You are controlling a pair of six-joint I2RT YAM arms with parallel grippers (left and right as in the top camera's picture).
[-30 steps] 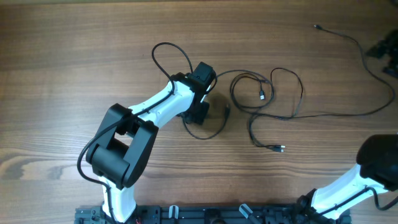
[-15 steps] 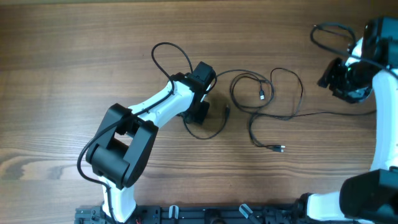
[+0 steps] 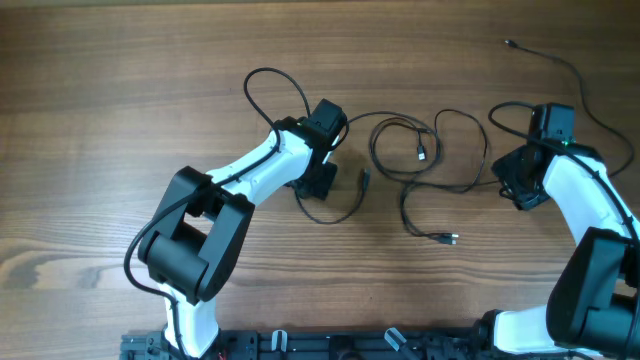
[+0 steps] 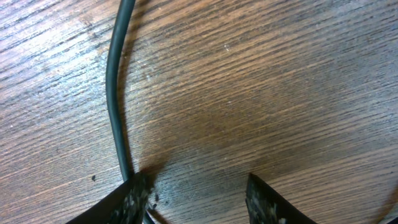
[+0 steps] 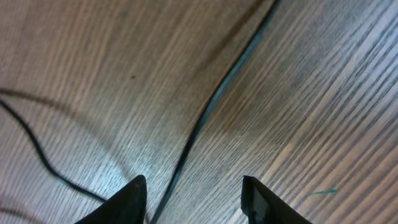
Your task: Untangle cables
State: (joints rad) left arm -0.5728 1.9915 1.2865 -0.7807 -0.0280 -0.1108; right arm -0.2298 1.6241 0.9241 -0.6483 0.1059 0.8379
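Note:
Thin black cables (image 3: pixel 420 165) lie in loose loops on the wooden table between the arms, with plug ends at the middle (image 3: pixel 422 153) and lower down (image 3: pixel 450 238). My left gripper (image 3: pixel 320 180) is low over a loop at the left; its wrist view shows open fingers (image 4: pixel 196 199) with a cable (image 4: pixel 114 93) running beside the left finger. My right gripper (image 3: pixel 512 185) is low over the long strand running right; its wrist view shows open fingers (image 5: pixel 196 199) straddling a cable (image 5: pixel 211 102).
The same long strand (image 3: pixel 560 60) trails along the far right of the table, with a small plug end at the top (image 3: pixel 508 43). The arm bases stand along the front edge (image 3: pixel 330 345).
My right arm swung in from the far right edge and came down over the cable strand at the right of the loops. My left arm has not moved.

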